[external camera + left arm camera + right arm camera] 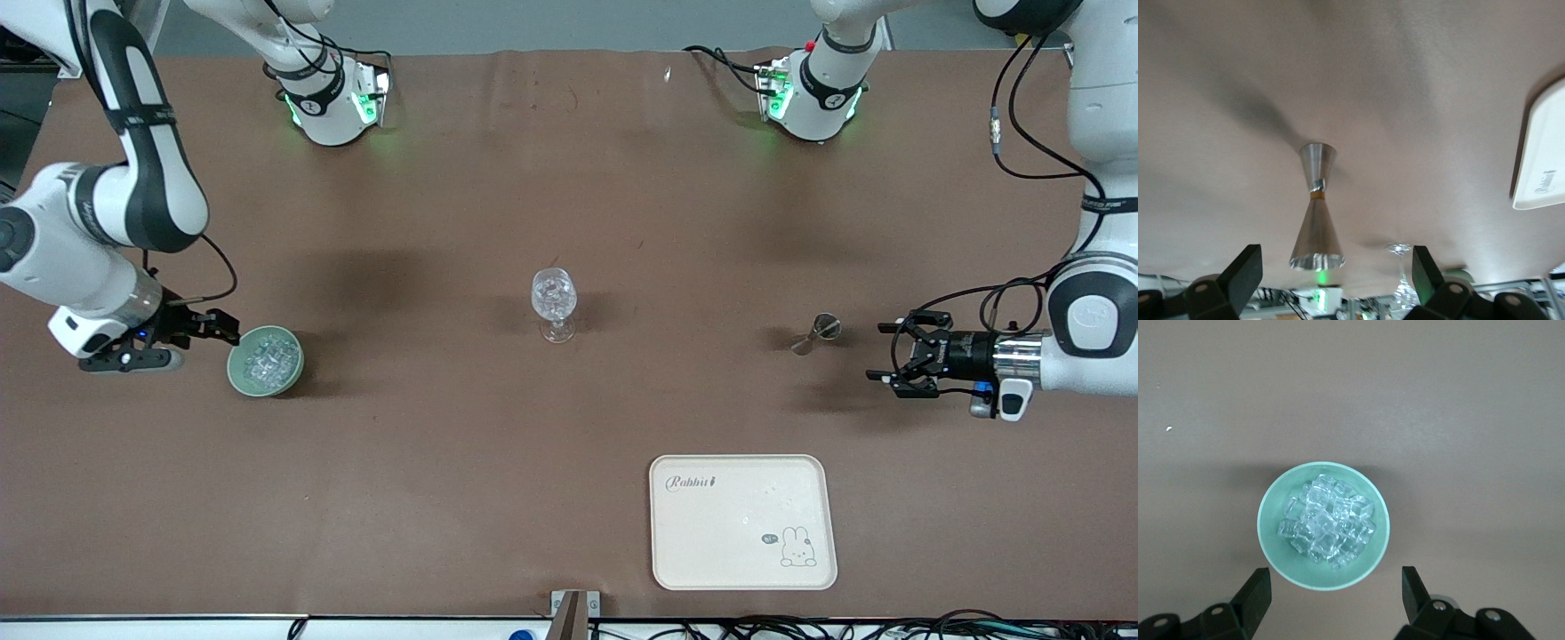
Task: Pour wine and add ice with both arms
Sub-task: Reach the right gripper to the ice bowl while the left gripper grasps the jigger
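Hovering wide open just beside the pale green bowl (265,360) of ice (1327,519), the right gripper (222,327) sits nearest it, while the left gripper (887,353), also spread, faces the upright jigger (1316,208).

The white jointed left arm (1089,267) comes down the right edge of the frame and bends inward at mid-height, its wrist level. Its black two-finger left gripper (882,353) hangs spread wide. The white jointed right arm (133,178) descends the left edge, and its black two-finger right gripper (227,329), angled downward at left of centre, is parted too.
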Controlling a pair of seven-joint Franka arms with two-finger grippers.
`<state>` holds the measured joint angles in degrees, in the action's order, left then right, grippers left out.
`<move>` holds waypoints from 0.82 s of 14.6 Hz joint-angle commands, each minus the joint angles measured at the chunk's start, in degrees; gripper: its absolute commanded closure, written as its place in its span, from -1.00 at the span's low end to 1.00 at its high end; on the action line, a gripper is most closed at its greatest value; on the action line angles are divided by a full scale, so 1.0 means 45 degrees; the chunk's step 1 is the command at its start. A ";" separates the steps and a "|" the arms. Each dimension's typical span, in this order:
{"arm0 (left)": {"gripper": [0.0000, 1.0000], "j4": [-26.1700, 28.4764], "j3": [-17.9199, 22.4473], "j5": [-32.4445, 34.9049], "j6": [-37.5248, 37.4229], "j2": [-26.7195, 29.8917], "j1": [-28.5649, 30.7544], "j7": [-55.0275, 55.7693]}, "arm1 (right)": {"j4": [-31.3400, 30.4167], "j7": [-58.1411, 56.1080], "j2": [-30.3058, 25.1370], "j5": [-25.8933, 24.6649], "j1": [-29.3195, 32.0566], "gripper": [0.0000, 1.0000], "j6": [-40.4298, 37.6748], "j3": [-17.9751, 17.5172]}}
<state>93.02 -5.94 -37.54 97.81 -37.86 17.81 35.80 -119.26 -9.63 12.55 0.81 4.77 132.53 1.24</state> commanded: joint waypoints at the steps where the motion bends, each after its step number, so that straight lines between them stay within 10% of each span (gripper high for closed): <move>1: -0.95 0.0635 -0.0087 -0.0719 0.0625 -0.0180 0.0084 -0.0006 | -0.0137 0.0421 0.0665 0.0035 -0.0278 -0.62 0.1052 -0.0002; 12: -0.70 0.1360 -0.0106 -0.1951 0.0646 -0.1098 0.0045 -0.1158 | -0.0137 0.0695 0.2230 0.0035 -0.0455 -0.27 0.2600 -0.0002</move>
<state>98.46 -6.03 -45.18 100.29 -42.76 17.84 31.64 -119.46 -7.28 22.75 0.81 2.82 143.57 1.33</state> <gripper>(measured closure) 0.132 0.357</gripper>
